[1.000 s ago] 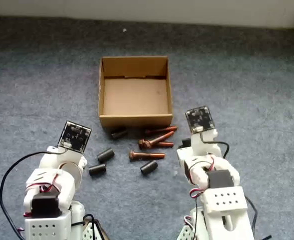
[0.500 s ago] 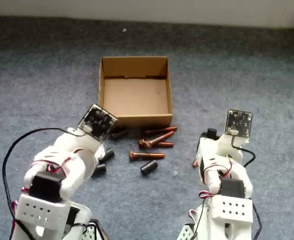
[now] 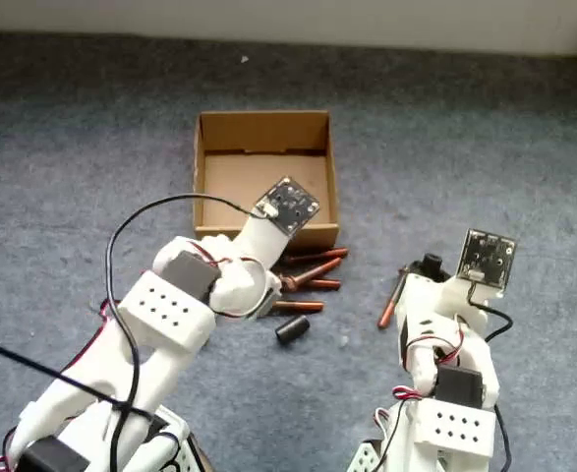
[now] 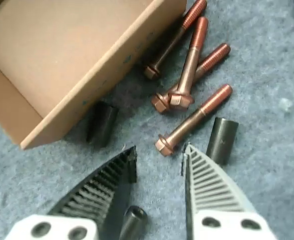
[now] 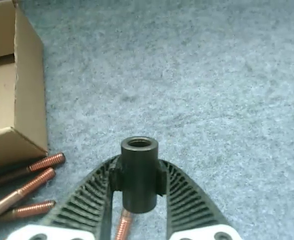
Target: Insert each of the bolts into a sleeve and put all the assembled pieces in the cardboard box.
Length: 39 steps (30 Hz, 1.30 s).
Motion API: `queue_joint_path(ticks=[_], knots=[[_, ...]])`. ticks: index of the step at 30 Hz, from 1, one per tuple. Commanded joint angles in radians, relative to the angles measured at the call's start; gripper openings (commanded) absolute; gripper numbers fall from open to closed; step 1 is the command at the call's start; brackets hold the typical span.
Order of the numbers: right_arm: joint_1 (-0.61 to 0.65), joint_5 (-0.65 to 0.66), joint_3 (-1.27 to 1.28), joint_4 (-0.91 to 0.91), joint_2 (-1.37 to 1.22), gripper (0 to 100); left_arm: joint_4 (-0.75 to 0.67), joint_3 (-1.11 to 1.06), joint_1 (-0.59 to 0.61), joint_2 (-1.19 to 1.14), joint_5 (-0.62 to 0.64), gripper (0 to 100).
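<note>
Bolts (image 4: 193,119), just ahead of the left gripper (image 4: 159,155): copper-toned metal with a dull sheen and ridged threads.
Sleeve (image 5: 139,175), between the right gripper (image 5: 138,167) fingers: dark, smooth, satin, with a threaded bore.
Left gripper fingers (image 4: 207,180): matt grey plastic with ribbed inner faces.
Cardboard box (image 4: 111,85): matt brown paperboard.
Carpet (image 5: 197,75): grey cloth with a rough nap.

Your left arm (image 3: 170,315) extends far and toward the middle, left gripper (image 4: 159,152) spread apart; your right gripper (image 5: 138,175), nearer, clamps a sleeve (image 5: 139,150).
</note>
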State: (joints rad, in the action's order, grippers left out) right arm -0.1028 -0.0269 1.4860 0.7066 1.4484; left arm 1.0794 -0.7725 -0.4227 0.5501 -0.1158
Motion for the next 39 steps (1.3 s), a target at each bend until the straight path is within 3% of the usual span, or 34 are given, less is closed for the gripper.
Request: queue_joint_path(ticks=[1, 8, 22, 29, 32, 39], knots=[[-0.004, -0.009, -0.001, -0.024, 0.068, 0.5, -0.149, 0.042, -0.039, -0.097, 0.021, 18], [-0.002, -0.008, 0.027, -0.019, 0.099, 0.5, -0.264, 0.071, -0.09, -0.271, 0.064, 18], [-0.002, -0.005, 0.035, -0.022, 0.101, 0.5, -0.261, 0.268, -0.093, -0.633, 0.101, 16], [-0.002, -0.003, 0.035, -0.022, 0.101, 0.5, -0.256, 0.265, -0.09, -0.633, 0.097, 5], [-0.002, -0.002, 0.035, -0.022, 0.101, 0.5, -0.193, 0.272, -0.091, -0.607, 0.095, 1], [-0.002, -0.002, 0.036, -0.022, 0.101, 0.5, -0.012, 0.234, -0.074, -0.305, 0.095, 0]])
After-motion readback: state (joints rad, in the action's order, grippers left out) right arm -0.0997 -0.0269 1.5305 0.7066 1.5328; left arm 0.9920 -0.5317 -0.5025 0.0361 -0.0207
